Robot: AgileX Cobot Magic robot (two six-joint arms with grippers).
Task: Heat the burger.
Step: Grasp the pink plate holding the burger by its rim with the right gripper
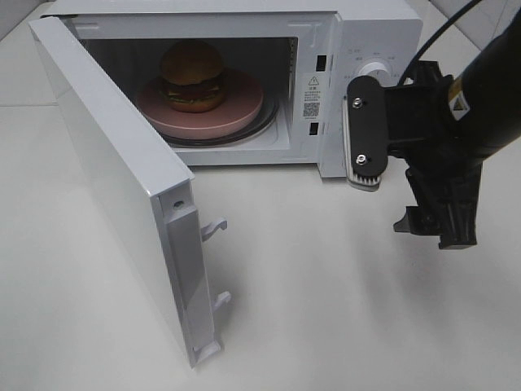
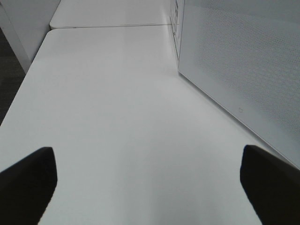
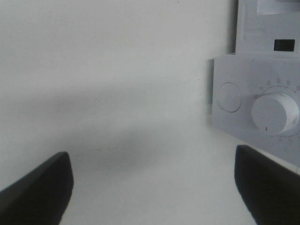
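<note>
The right claw [image 3: 152,192] is spread wide, its two dark fingers [image 3: 40,190] far apart with only bare desk [image 1: 342,318] between them, and it has hold of nothing. In the high view it hangs above the desk just in front of the microwave [image 1: 383,32], at the control panel, with the white dial [image 1: 376,70] just behind and above its upper finger. Its own camera shows that dial and a round button [image 3: 229,97] close ahead of the claw, off to one side of the gap

The burger [image 1: 192,72] lies to the left of this claw and further back, well apart from it, inside the oven's cavity. It sits upright in the middle of the pink plate [image 1: 242,112], which rests on the glass turntable [image 1: 273,129]. The door [image 1: 122,179] is swung wide open beyond the burger, on the side away from the right claw, and its two latch hooks [image 1: 213,230] point back toward that claw

The left claw [image 2: 150,187] is also spread as wide as it goes and holds nothing, with plain desk showing between its fingers. Ahead of it and to one side stands the door's dotted outer face, apart from the claw
</note>
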